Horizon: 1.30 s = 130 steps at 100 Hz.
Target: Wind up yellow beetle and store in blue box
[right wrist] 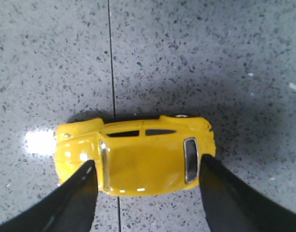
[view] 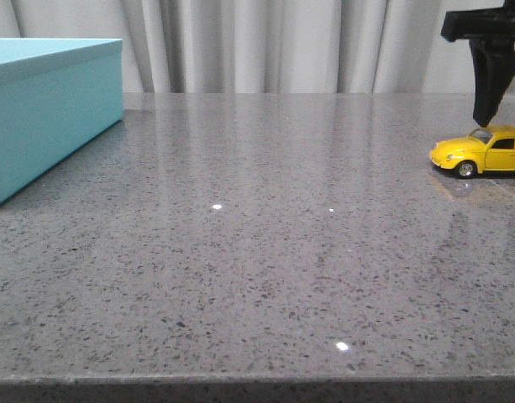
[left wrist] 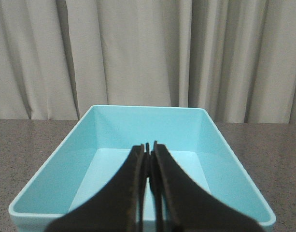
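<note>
The yellow beetle (view: 484, 151) stands on its wheels at the right edge of the table, nose to the left, partly cut off by the frame. In the right wrist view my right gripper (right wrist: 147, 162) is open directly over the beetle (right wrist: 138, 154), one finger by the windscreen and one by the rear window. In the front view one finger (view: 487, 84) reaches down to roof height. The blue box (view: 47, 117) stands at the far left. My left gripper (left wrist: 148, 145) is shut and empty, above the open, empty box (left wrist: 148, 128); it is not in the front view.
Grey speckled stone tabletop (view: 257, 252) with a thin seam line (right wrist: 111, 72) running under the beetle. Pale curtains (view: 265, 42) hang behind the table. The table's front edge (view: 257, 382) is close to the camera.
</note>
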{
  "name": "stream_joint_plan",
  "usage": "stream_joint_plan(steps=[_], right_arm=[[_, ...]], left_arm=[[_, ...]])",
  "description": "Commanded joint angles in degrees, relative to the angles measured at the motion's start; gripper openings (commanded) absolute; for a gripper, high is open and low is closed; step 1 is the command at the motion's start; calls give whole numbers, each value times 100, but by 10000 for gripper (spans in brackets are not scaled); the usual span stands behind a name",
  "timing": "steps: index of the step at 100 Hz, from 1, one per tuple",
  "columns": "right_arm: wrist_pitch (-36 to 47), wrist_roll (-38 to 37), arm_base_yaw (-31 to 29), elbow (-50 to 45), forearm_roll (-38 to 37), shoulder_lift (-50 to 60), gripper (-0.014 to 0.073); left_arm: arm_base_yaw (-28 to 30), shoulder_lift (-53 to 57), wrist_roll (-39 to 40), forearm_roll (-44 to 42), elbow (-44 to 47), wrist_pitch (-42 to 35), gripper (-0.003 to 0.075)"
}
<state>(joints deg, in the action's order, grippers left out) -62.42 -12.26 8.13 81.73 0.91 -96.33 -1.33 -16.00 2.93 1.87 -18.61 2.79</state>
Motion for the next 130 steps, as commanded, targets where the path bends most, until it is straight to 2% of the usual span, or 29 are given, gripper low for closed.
stream_joint_plan(steps=[1, 64, 83, 110, 130], right_arm=[[125, -18, -11, 197, -91, 176, 467], [167, 85, -21, 197, -168, -114, 467], [34, 80, -82, 197, -755, -114, 467], [-108, 80, -606, 197, -907, -114, 467], [-187, 80, -704, 202, -1448, -102, 467]], left_arm=[[-4, -94, 35, 42, -206, -483, -19], [-4, -94, 35, 42, -206, -512, -19], [-4, -94, 35, 42, -206, -512, -19], [-4, -94, 35, 42, -206, -518, -19], [-4, -94, 35, 42, -206, -518, -19]])
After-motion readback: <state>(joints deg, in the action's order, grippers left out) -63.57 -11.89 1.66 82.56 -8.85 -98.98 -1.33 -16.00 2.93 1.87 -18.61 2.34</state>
